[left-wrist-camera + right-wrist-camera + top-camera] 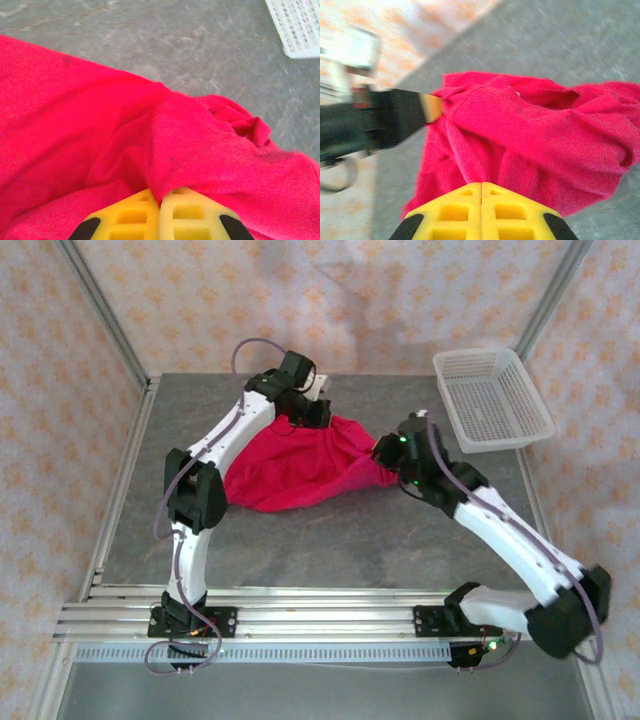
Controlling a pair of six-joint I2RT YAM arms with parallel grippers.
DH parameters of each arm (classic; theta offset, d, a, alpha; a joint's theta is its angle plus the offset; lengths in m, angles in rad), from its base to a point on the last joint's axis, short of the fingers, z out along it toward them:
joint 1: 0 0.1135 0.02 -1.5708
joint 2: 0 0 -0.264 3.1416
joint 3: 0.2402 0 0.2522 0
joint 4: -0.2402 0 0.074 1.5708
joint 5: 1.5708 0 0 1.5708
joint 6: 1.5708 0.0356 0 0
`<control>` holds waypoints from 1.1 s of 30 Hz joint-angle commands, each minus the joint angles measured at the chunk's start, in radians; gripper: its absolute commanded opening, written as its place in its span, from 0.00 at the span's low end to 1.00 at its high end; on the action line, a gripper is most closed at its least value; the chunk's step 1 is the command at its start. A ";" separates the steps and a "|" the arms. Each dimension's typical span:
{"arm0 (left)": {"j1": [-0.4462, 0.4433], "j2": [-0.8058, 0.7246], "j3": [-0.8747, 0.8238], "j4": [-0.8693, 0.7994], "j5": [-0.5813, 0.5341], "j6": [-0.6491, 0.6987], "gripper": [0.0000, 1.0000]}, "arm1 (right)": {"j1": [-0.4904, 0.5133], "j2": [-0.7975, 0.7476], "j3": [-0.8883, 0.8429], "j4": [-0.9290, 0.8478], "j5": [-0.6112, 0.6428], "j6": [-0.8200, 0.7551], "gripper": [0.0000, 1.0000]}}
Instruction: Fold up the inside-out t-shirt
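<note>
Nearest you, in the middle of the overhead frame, the red t-shirt (300,475) sags in a loose pouch, bunched rather than flat, and its bottom bulge looks to rest on the grey desk (330,540). Just right of centre, your right gripper (385,452) is pinched fully closed on one edge of the cloth; its wrist view shows the yellow pads meeting with fabric nipped between them. Farther back, upper centre-left, your left gripper (312,412) is clamped just as tight on a fold of the shirt. The two grips sit near each other, so I judge the step to be spreading. Draw them apart evenly until the held edge goes taut, then lower it flat without dragging. Check that each grip holds an edge, not a gathered wad. The white basket (490,400) in the upper right corner stands well apart; steer clear of it.
</note>
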 commanded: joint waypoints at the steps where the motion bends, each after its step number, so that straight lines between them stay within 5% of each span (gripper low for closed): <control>1: 0.036 0.042 0.018 0.017 -0.006 -0.055 0.00 | -0.015 -0.129 -0.021 -0.113 0.061 -0.048 0.00; 10: 0.007 0.002 -0.097 0.103 0.015 -0.106 0.00 | -0.036 -0.153 -0.444 0.106 0.049 0.096 0.00; 21: -0.022 0.003 -0.072 0.046 0.052 -0.080 0.00 | -0.022 0.015 -0.355 0.231 -0.044 0.091 0.01; 28: -0.022 -0.038 -0.151 0.141 0.087 -0.139 0.00 | 0.015 0.266 -0.252 0.403 -0.112 0.111 0.32; 33: -0.022 -0.045 -0.147 0.141 0.094 -0.148 0.00 | 0.032 0.475 -0.117 0.450 -0.121 0.116 0.46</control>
